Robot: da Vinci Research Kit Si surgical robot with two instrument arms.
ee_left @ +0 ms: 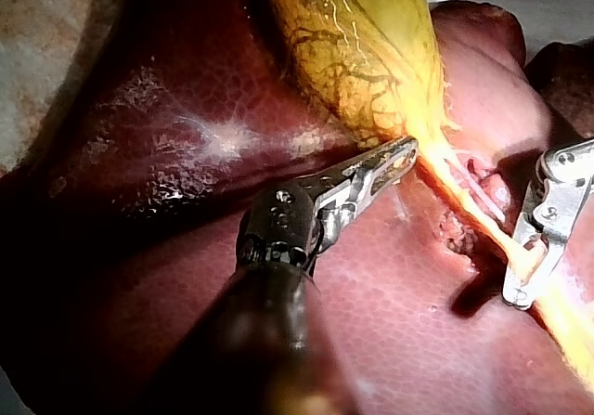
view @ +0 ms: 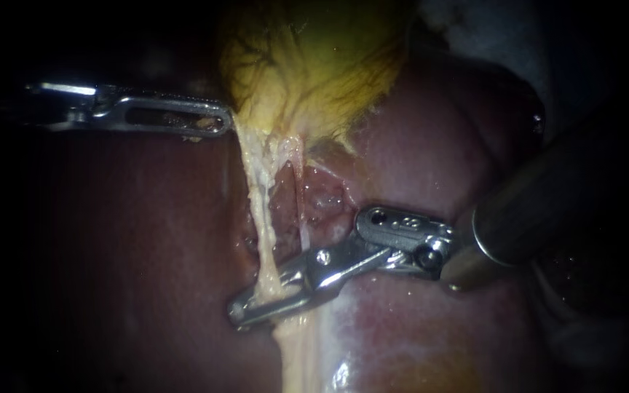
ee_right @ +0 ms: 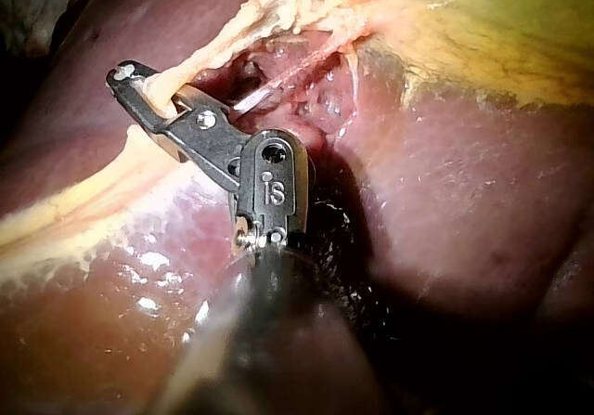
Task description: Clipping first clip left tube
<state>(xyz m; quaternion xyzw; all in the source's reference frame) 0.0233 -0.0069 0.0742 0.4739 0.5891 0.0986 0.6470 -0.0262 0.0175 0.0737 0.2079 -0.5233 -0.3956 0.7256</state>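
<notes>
The yellow gallbladder (view: pixel 307 65) lies on the dark red liver (view: pixel 147 247). Two strands run down from its neck: the pale left tube (view: pixel 260 218) and a thinner pinkish right tube (view: pixel 302 211). My right instrument (view: pixel 256 306) comes in from the right, and its jaws are shut on the left tube low down, one on each side. The right wrist view shows those jaws (ee_right: pixel 139 85) with the pale tube (ee_right: pixel 200 58) crossing between them. My left instrument (view: pixel 216 124) is shut on the gallbladder's lower left edge. The left wrist view shows it (ee_left: pixel 399 155) gripping there.
Raw, wet liver bed (view: pixel 325 200) lies between the tubes and my right instrument's wrist (view: pixel 402 236). Its thick dark shaft (view: pixel 547 211) fills the right side. Pale fatty tissue (view: pixel 300 356) runs on below the jaws. White cloth (view: pixel 475 29) shows at the upper right.
</notes>
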